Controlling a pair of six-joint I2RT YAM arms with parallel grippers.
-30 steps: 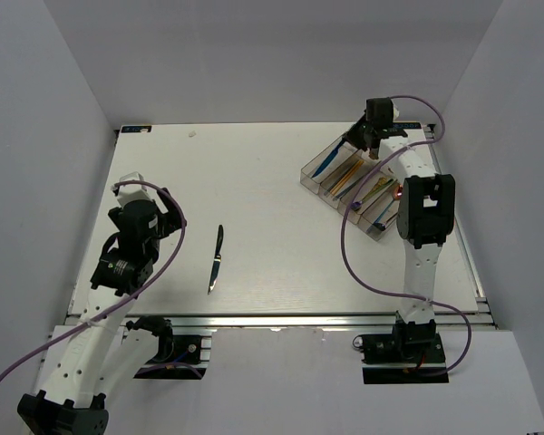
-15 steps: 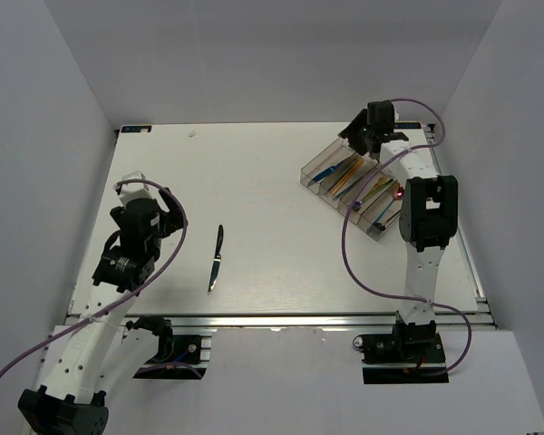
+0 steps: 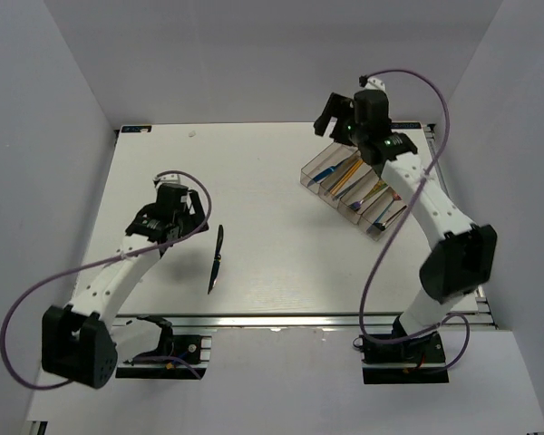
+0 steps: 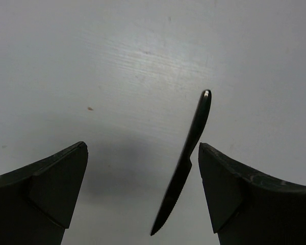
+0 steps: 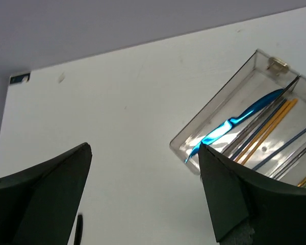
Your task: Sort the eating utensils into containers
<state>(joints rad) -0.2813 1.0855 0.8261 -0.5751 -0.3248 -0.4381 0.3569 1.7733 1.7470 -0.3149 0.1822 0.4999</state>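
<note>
One blue knife point(image 5: 255, 107) in tray point(image 5: 210, 103)

The white table point(image 4: 117, 61) is matt, with a faint wood-like grain. The slim black metal knife point(image 4: 187, 153) on it has a dull sheen. At the right of the right wrist view, the clear smoky plastic tray point(image 5: 209, 104) is glossy, and the blue metal knife point(image 5: 250, 111) inside gleams brightly.

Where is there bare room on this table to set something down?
Bare: the middle of the table between the black knife and the tray, and the far-left corner. Crowded: at the knife under the open left gripper, and the tray by the right gripper.
</note>
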